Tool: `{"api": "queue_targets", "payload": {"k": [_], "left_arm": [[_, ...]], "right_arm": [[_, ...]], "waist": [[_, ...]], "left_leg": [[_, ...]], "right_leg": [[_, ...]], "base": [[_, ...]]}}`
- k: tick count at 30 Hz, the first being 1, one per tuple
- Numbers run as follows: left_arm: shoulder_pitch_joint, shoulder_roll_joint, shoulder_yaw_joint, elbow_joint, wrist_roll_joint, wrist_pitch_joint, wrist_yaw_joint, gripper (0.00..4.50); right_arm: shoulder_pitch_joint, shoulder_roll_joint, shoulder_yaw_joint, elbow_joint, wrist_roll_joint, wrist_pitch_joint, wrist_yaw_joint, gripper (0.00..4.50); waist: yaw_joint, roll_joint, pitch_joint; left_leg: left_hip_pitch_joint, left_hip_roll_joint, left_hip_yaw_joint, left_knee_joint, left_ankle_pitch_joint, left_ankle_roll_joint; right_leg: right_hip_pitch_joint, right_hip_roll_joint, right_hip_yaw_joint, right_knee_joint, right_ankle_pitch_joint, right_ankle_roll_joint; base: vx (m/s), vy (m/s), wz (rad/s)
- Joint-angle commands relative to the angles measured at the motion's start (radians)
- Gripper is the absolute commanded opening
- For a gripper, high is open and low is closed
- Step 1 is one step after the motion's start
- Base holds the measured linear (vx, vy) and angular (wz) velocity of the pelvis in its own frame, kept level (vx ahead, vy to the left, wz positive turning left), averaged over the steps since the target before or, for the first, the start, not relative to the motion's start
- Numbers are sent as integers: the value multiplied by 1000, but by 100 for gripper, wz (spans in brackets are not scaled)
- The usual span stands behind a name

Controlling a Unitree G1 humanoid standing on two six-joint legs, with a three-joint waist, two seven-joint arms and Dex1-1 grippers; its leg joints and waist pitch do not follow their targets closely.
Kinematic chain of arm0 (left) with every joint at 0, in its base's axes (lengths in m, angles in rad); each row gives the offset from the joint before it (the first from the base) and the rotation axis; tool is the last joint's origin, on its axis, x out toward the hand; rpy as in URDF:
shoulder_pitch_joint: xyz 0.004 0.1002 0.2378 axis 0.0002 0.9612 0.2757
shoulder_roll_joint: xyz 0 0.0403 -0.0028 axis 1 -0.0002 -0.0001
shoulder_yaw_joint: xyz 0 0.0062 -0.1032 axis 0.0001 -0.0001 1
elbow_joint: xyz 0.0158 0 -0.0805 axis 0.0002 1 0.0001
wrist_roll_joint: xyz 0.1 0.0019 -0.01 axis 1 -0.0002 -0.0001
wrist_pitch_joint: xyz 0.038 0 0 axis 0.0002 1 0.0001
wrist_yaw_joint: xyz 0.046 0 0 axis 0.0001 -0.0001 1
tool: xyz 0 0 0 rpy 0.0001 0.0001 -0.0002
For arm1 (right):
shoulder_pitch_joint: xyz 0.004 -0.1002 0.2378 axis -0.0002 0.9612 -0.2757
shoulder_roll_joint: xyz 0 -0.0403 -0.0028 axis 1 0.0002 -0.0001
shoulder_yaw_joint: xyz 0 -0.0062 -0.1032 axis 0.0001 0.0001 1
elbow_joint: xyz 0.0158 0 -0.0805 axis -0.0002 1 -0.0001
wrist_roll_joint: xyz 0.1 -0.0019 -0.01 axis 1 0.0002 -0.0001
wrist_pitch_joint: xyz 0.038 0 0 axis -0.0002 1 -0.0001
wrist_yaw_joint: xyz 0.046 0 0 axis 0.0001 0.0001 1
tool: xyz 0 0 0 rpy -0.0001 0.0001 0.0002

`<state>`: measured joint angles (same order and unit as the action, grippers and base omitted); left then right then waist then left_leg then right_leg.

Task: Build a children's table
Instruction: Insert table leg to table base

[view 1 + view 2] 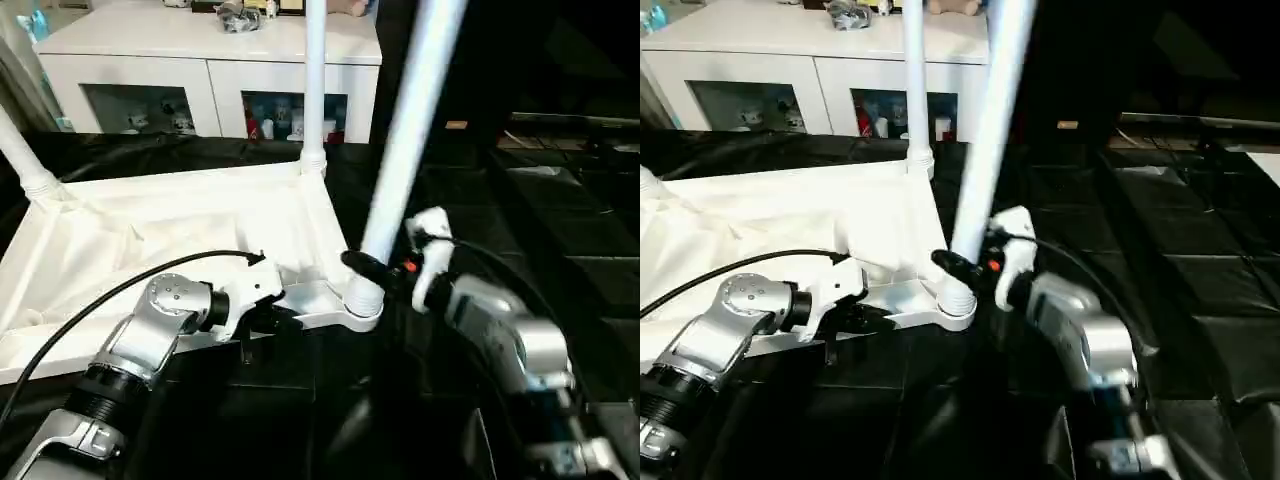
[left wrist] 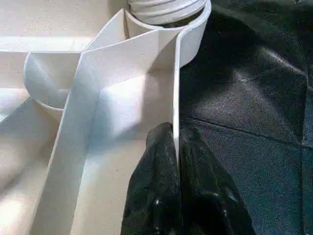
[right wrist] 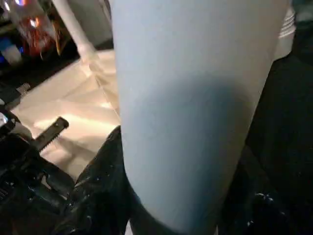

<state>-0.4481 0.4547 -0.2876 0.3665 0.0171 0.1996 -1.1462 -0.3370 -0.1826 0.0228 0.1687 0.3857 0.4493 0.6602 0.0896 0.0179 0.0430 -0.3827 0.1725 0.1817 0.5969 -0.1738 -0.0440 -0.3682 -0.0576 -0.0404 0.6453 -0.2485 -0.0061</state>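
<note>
White plastic tabletop (image 1: 150, 240): lies upside down on the black mat (image 1: 560, 260), ribbed underside up; its long axis runs across my view from left to right, the near long rim just ahead of my forearms.
Near-right socket (image 1: 362, 300): round, at the corner nearest my right gripper, with a leg seated in it.
Near leg (image 1: 410, 130): long white tube rising out of that socket; long axis steep, leaning up and to the right, top end out of frame.
Far-right leg (image 1: 314, 80): stands in the far-right corner socket, long axis close to vertical, pointing straight up.
Left leg (image 1: 22, 150): set in the far-left corner, long axis tilted up and to the left.
My left gripper (image 2: 176, 161): fingers pressed together on the tabletop's thin near rim, one black finger either side of the wall, close beside the near-right socket.
My right gripper (image 1: 385, 272): fingers (image 3: 98, 191) set around the lower end of the near leg, just above the socket; the tube sits between them in the wrist view.
Cabinet (image 1: 210, 60): white, glass doors, small items behind the glass, standing beyond the far edge of the mat.
Cable (image 1: 120, 290): black, arcing over my left wrist.
</note>
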Motion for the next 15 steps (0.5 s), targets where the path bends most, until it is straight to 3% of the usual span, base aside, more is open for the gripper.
{"api": "queue_targets", "payload": {"k": [1,3,5,8,10,15], "left_arm": [[8,-9,8,25,-8,5,35,0],[7,-10,8,27,-8,4,36,0],[3,-13,7,33,-7,1,37,0],[2,-13,6,36,-6,-2,37,0],[0,-12,7,39,-5,-4,35,0],[-5,-8,6,45,-2,-8,33,0]], "right_arm": [[50,-7,4,29,-34,-17,-5,185],[68,0,3,32,-38,-46,-11,185],[100,21,-9,44,-56,-131,-34,185],[111,26,-7,48,-70,-167,-46,185],[124,15,29,34,-111,-211,-57,185],[128,5,89,-5,-160,-232,-56,185]], "waist": [[2,-1,-47],[1,-4,-47],[1,4,-47],[0,6,-45],[-1,8,-45],[-2,8,-42]], "left_leg": [[22,63,-29,-83,-235,-14],[21,63,-29,-84,-236,-13],[21,64,-30,-85,-255,-17],[24,64,-31,-88,-282,-20],[25,65,-32,-89,-295,-26],[24,64,-34,-93,-314,-30]], "right_leg": [[18,-97,52,-96,-165,-181],[20,-96,53,-97,-162,-180],[16,-97,53,-98,-170,-181],[14,-96,53,-102,-206,-181],[12,-96,53,-105,-224,-174],[12,-96,55,-107,-245,-162]], "base": [[0,0,0],[0,0,0],[0,0,0],[0,0,0],[0,0,0],[0,0,0]]}}
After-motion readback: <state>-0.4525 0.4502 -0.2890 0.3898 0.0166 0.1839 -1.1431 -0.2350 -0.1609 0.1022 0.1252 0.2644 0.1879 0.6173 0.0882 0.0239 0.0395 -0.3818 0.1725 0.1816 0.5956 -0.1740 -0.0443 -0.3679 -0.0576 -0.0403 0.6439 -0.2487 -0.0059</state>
